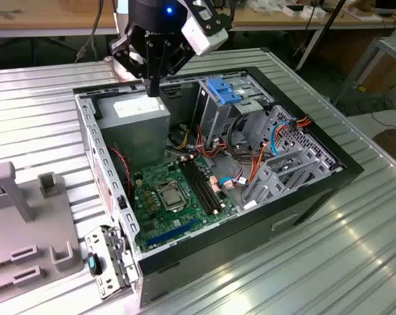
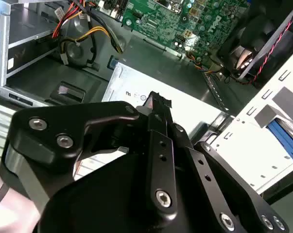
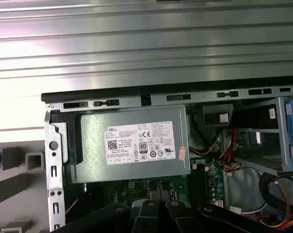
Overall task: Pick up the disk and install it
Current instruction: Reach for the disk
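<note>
Exterior view, tool (image 1: 154, 92) pressed together, empty, over grey power supply (image 1: 135, 121)

light: bright, even | glare: ribbed metal table (image 3: 136, 43) | shadow: inside computer case (image 1: 204, 259)

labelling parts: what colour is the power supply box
Power supply box: grey, white label; best in first wrist view.

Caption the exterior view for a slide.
Gripper hovers above the power supply in an open computer case.
</note>
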Controlling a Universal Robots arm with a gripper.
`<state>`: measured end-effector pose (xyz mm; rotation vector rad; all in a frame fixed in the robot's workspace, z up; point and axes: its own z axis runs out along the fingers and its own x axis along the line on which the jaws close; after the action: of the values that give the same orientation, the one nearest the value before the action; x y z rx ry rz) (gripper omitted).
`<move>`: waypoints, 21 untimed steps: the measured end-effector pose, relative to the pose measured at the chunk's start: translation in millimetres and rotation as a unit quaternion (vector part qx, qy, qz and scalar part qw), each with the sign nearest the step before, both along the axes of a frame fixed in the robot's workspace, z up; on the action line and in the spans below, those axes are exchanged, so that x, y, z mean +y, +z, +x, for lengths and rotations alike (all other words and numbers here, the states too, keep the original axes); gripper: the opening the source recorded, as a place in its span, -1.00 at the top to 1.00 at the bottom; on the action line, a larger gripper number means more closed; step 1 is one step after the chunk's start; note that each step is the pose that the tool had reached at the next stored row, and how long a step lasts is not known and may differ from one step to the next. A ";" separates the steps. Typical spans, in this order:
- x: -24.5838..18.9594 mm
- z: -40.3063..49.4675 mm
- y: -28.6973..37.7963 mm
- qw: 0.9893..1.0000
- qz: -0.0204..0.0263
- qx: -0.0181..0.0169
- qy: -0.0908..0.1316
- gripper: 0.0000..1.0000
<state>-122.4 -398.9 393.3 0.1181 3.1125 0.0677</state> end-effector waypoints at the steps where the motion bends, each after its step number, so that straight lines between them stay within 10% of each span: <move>1: 0.0 -2.9 0.0 1.000 0.000 0.000 0.000 0.79; 21: 5.8 -50.1 -0.2 1.000 0.000 0.000 0.000 0.79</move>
<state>-172.5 -393.1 393.1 0.1179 3.1125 0.0676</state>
